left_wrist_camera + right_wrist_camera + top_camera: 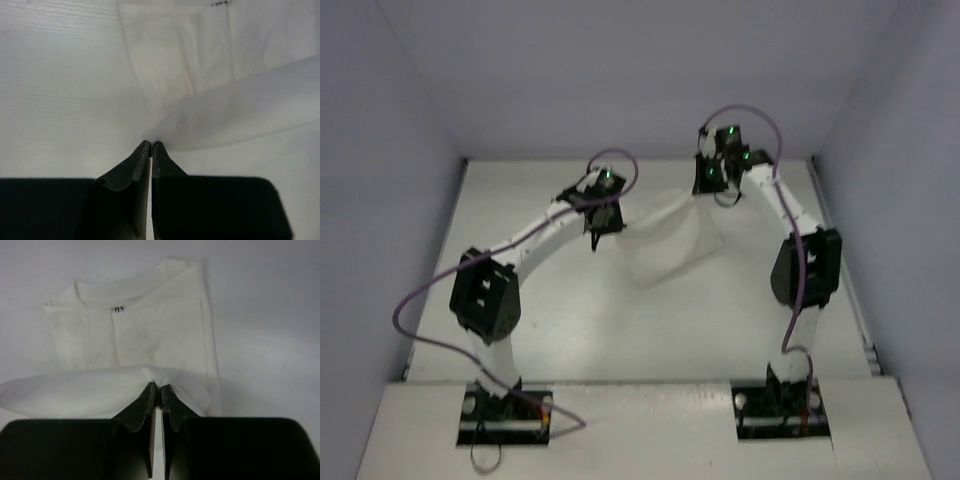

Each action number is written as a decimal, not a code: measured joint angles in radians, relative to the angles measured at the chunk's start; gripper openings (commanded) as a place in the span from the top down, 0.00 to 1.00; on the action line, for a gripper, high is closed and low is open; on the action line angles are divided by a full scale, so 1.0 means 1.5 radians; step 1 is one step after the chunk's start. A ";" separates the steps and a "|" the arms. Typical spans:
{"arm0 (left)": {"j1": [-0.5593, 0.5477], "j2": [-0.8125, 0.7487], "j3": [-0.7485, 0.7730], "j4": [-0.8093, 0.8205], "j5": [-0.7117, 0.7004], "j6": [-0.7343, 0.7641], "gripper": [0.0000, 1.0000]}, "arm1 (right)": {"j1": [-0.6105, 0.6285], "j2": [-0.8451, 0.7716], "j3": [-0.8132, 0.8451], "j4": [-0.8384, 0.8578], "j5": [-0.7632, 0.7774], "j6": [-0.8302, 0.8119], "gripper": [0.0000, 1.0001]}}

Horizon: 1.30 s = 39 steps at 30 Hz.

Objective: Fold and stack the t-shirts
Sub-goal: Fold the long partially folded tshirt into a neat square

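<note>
At the near edge of the worktop (620, 340) the two arms are bolted side by side. Further in, the left fingers (146, 149) are pressed together on a corner of the white t-shirt (665, 240), whose thin fabric hangs clear of the surface there. Beyond them, the right fingers (150, 392) are likewise clamped on a pinch of the same airborne edge. The rest of the t-shirt lies flat in mid-worktop, folded narrow, with its collar and neck label showing past the right fingers

White arms (545, 232) with black joints (485, 295) (purple cables (750, 108) trailing), dark jaws.
</note>
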 measured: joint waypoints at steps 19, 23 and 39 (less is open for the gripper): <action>0.145 0.273 0.231 0.061 0.084 0.081 0.53 | 0.005 0.415 0.415 0.005 -0.063 -0.052 0.54; 0.148 0.225 0.227 0.083 0.055 0.110 0.54 | 0.000 0.393 0.399 0.021 -0.051 -0.066 0.48; 0.079 0.226 0.184 0.140 0.140 0.150 1.00 | -0.020 0.226 0.239 0.086 -0.141 -0.118 1.00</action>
